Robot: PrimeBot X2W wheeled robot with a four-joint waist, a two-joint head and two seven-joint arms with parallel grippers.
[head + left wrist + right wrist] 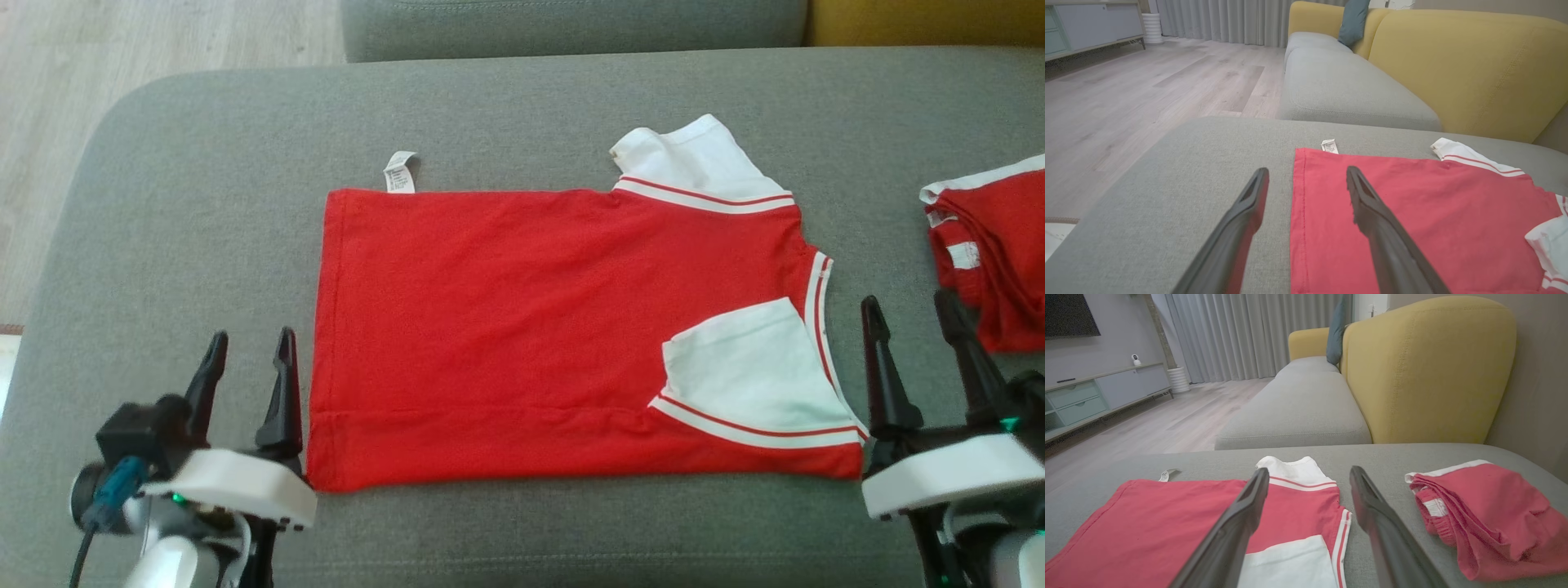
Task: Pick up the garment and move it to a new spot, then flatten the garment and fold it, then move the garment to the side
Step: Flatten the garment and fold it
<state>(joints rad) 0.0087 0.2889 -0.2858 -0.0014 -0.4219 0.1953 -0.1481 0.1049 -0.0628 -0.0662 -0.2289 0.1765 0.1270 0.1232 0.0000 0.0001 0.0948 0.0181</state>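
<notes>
From the head camera you see the red shirt (522, 327) lying flat on the grey woven sofa cushion (204, 204), a smooth knit rectangle folded lengthwise. One white sleeve (694, 159) pokes out past its far edge, the other white sleeve (751, 367) is laid over the red, and both are trimmed with red and white stripes. A small white care label (400, 171) sticks out at the far hem corner. The shirt sits between your two sets of jaws. The left jaws stand spread, their long dark tapered fingers (283, 384) just beside the hem. The right jaws are also spread, their fingers (882, 367) just beside the striped neckline, and both sets hold nothing. A second red garment (996, 253), bunched with white trim, lies beyond the right jaws. In the left wrist view the fingers (1376, 212) straddle the stitched hem of the red shirt (1412, 212), one over the cloth and the other over bare cushion. You cannot tell whether they touch. A yellow padded backrest (1461, 69) rises behind. In the right wrist view the fingers (1241, 514) are parted, with the neckline end of the red shirt (1167, 522) running under one finger and into the gap between them. The second red garment (1490, 514) lies crumpled just outside the other finger.
</notes>
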